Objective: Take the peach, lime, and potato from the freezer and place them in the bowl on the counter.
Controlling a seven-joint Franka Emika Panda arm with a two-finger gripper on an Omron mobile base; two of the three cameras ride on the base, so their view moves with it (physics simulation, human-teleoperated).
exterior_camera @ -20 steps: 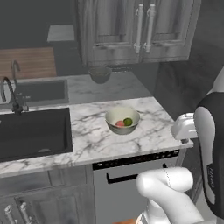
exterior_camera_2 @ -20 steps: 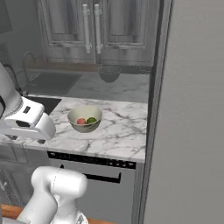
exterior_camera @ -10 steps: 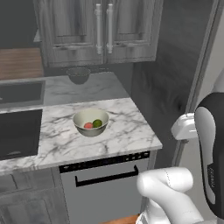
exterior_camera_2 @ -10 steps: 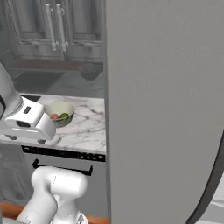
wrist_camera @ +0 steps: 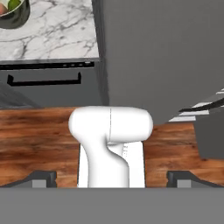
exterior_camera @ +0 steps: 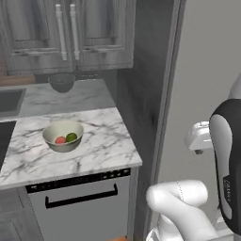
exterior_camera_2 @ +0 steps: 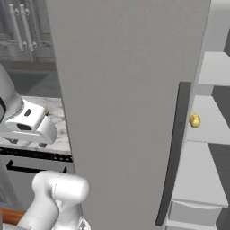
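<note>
The cream bowl sits on the white marble counter, and the reddish peach and the green lime lie inside it. In the hand view the bowl shows at the top left corner. The grey freezer has its door swung open, and a small yellowish potato rests on a white inner shelf. My gripper points down at the wood floor in front of the freezer, open and empty, well apart from bowl and potato.
A dark grey reflection of the bowl shows at the back of the counter under wood-grain cabinets. A dishwasher front is below the counter. The freezer door's edge with its dark handle stands between me and the shelves.
The base has driven to the right, so the whole scene slid left. The open freezer door and its shelves with the potato have come into the right base view. The gripper stays open.
</note>
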